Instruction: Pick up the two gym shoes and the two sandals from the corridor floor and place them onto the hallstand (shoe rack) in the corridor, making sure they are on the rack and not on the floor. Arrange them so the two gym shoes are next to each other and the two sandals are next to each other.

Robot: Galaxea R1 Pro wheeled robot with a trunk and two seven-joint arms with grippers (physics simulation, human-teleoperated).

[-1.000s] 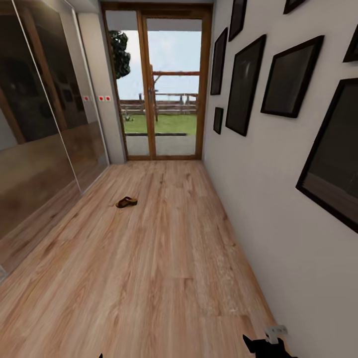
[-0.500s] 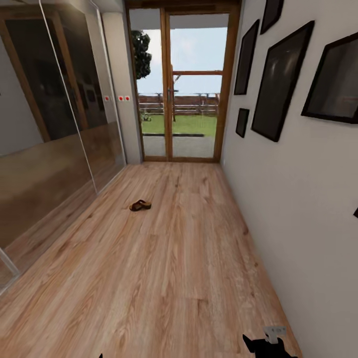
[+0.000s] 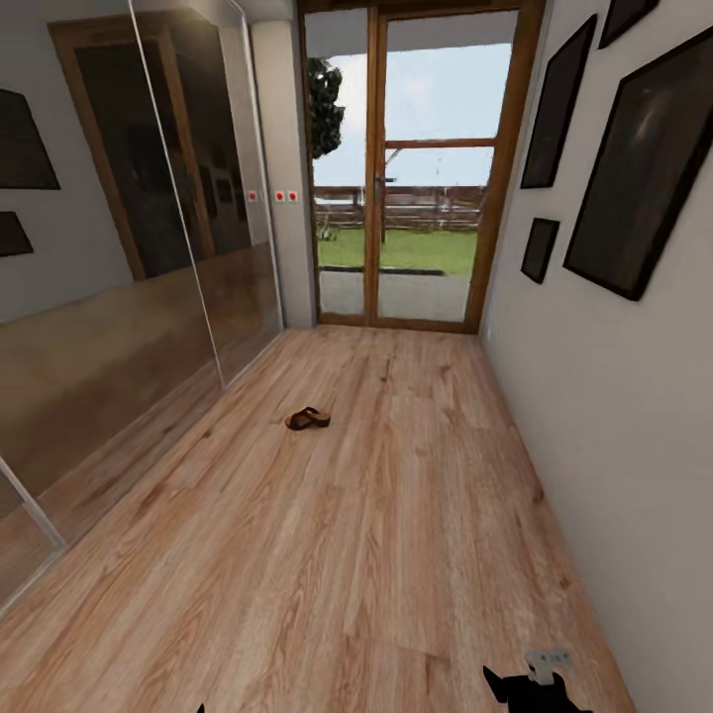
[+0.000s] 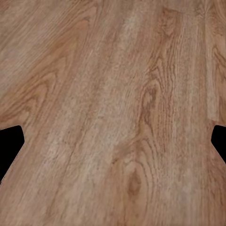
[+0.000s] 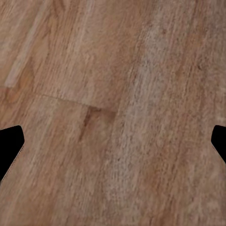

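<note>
One dark reddish-brown sandal (image 3: 308, 419) lies on the corridor floor (image 3: 376, 555), well ahead of me and left of the corridor's middle. The gym shoes and the hallstand are out of view. A black part of my right arm (image 3: 527, 687) pokes in at the lower edge of the head view. In the left wrist view my left gripper (image 4: 113, 146) is open over bare wood planks, its fingertips (image 4: 10, 143) far apart. My right gripper (image 5: 113, 146) is open too, with only floor between its fingertips (image 5: 10, 146).
Mirrored sliding doors (image 3: 119, 297) line the left side of the corridor. A wood-framed glass door (image 3: 416, 198) closes the far end. The white right wall (image 3: 634, 465) carries dark framed pictures (image 3: 644, 158) and runs close to my right arm.
The whole head view has shifted right, so the camera has turned left. The sandal lies where it was on the floor. Both grippers look unchanged.
</note>
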